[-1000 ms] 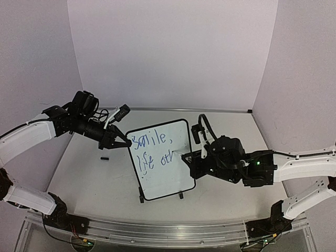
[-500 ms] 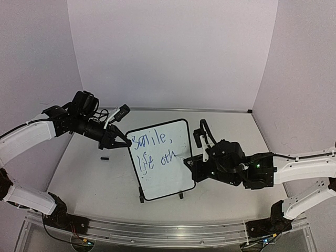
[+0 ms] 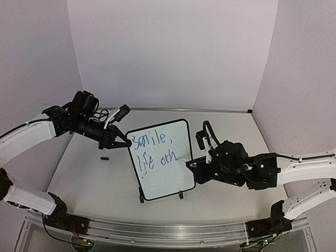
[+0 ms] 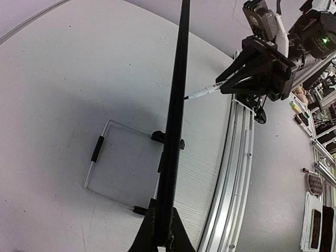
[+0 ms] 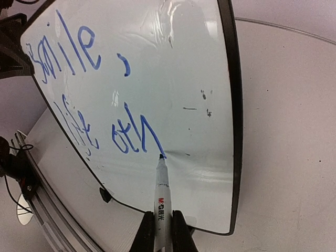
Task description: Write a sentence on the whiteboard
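The left arm [image 3: 26,137] reaches in from the table's left edge, its black wrist angled down and rightward. The left gripper [image 3: 122,142] is pinched tight on the upper left edge of the whiteboard [image 3: 168,181]. The right arm [image 3: 304,168] stretches low from the table's right edge, wrist pointing left. The right gripper [image 5: 160,231] has its jaws closed around a marker [image 5: 161,194], whose tip touches the board's face.
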Controlling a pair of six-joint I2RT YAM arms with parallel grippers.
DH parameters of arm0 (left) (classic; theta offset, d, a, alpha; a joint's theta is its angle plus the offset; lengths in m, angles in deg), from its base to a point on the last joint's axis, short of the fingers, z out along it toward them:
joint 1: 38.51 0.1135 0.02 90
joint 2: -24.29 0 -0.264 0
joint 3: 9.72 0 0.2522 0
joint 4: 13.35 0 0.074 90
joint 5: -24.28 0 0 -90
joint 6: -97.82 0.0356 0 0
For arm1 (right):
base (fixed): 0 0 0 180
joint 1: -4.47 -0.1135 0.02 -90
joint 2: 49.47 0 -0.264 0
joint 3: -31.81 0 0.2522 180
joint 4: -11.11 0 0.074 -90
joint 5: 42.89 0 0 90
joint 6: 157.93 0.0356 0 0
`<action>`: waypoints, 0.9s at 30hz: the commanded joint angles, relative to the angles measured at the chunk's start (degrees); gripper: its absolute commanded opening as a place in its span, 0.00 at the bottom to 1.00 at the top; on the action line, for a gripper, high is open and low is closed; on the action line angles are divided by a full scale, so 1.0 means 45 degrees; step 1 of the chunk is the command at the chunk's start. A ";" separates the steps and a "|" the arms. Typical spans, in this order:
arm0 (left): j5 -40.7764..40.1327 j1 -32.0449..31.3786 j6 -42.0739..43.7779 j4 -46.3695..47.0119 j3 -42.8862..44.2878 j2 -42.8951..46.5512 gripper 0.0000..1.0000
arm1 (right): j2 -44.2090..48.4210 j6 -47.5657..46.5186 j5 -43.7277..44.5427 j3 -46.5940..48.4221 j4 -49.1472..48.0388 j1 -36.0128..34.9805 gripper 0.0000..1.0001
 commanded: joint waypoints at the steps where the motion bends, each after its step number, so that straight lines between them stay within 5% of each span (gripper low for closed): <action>1: -0.0732 0.0092 0.0292 0.0366 0.0134 -0.0021 0.00 | 0.0832 -0.0211 0.0014 -0.0175 -0.0534 0.0023 0.00; 27: -0.0759 0.0081 0.0289 0.0363 0.0136 -0.0078 0.00 | 0.0439 -0.0126 0.1668 0.0154 -0.0108 0.0022 0.00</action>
